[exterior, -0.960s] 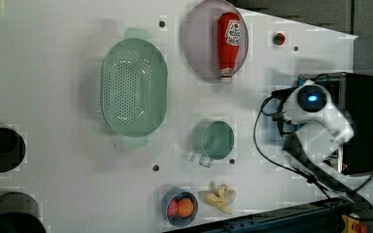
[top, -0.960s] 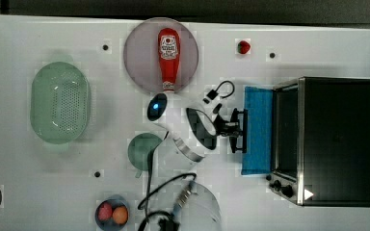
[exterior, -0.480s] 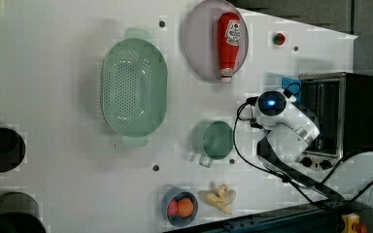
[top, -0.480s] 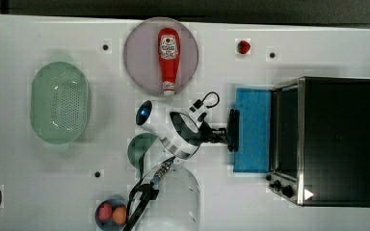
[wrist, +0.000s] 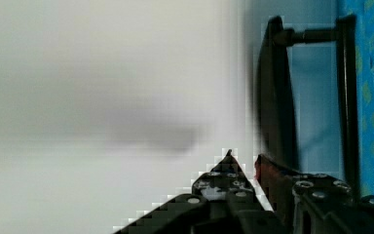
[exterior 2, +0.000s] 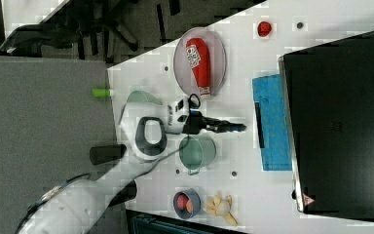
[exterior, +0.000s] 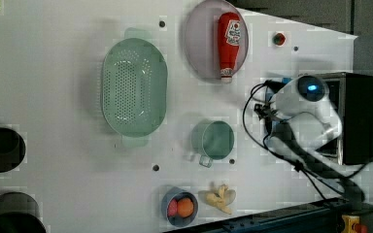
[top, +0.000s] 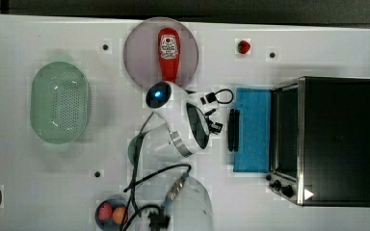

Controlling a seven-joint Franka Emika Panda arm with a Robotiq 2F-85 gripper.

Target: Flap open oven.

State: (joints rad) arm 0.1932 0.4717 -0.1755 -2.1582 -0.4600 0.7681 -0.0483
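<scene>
One oven (top: 337,139), one colander (top: 60,102).

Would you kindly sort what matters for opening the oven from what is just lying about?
Job: oven, its door, handle, hand.
Lying about: ketchup, colander, cup, fruit bowl, banana.

a white table (top: 294,33) holds the oven (top: 335,139), colander (top: 60,102), plate (top: 139,53) and cup (exterior: 214,141).
</scene>
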